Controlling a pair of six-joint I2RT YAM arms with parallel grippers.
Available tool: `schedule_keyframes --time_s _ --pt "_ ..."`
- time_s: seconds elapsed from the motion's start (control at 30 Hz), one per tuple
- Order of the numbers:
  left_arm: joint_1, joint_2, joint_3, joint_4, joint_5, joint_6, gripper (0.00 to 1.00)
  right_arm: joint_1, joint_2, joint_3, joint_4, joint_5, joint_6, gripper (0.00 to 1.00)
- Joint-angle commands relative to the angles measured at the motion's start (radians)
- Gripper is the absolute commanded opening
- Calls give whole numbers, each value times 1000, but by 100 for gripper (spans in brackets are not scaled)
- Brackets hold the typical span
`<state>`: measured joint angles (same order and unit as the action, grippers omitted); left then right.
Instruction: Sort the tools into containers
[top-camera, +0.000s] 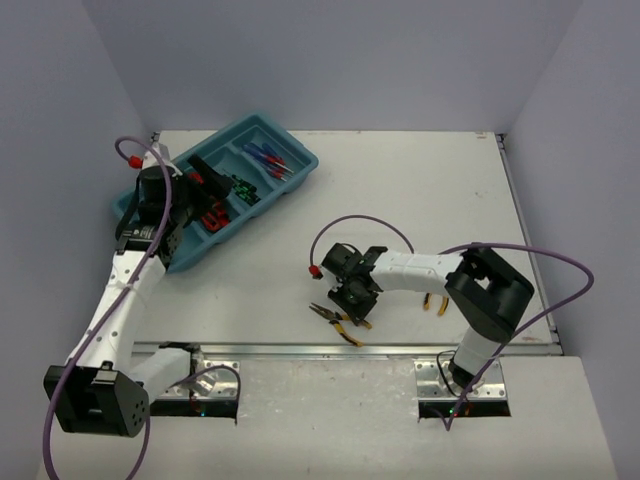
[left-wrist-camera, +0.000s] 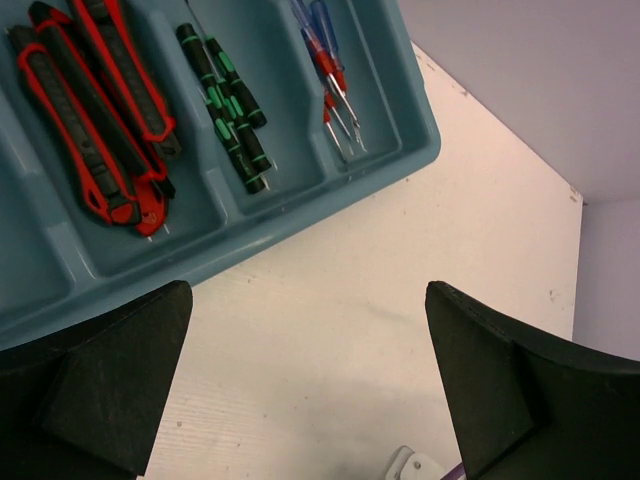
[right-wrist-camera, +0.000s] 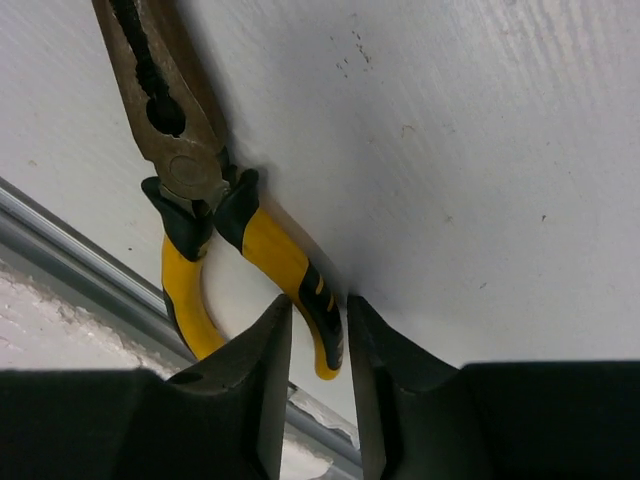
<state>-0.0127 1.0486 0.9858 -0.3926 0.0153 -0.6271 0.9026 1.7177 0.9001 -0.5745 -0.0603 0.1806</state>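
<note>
The teal tray (top-camera: 300, 160) lies at the back left. In the left wrist view the tray (left-wrist-camera: 420, 140) holds red-handled utility knives (left-wrist-camera: 95, 110), green/black screwdrivers (left-wrist-camera: 228, 105) and blue screwdrivers (left-wrist-camera: 328, 65), each kind in its own compartment. My left gripper (left-wrist-camera: 305, 380) is open and empty, above the tray; it also shows in the top view (top-camera: 205, 185). Yellow-handled pliers (top-camera: 335, 320) lie near the front edge. My right gripper (top-camera: 352, 305) is down on them. In the right wrist view its fingers (right-wrist-camera: 318, 320) are closed around one handle of the pliers (right-wrist-camera: 270, 250).
A second pair of yellow-handled pliers (top-camera: 436, 303) lies partly hidden under my right arm. A metal rail (top-camera: 300, 350) runs along the table's front edge, just beside the gripped pliers. Grey walls enclose the table on three sides.
</note>
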Motion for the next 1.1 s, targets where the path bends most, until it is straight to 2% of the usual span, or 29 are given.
schedule_keyframes --time_s 0.0,0.03,0.27,0.37,0.47,0.6,0.77,0.9,1.07 --pt "-74 -42 -75 73 44 3 100 12 31 -21 103 46 53 6" --pt "-95 -44 -99 85 42 -5 100 12 30 -21 114 47 59 0" --pt "-243 -81 -266 225 79 -76 100 2 -42 -24 198 128 175 0" --pt "-305 -116 -364 335 134 -95 100 -27 -101 -23 241 142 237 0" --pt "-361 -138 -483 517 197 -106 99 -69 -175 -50 315 91 286 0" --pt "-417 -128 -572 654 250 -91 96 -83 -251 -52 359 81 291 0" --pt "-446 -61 -641 873 424 -73 94 -97 -314 -23 368 13 273 0" --pt "-487 28 -609 932 505 -57 87 -99 -346 2 359 -29 272 0" --pt "-534 94 -577 959 548 -44 68 -108 -359 36 352 -55 269 0"
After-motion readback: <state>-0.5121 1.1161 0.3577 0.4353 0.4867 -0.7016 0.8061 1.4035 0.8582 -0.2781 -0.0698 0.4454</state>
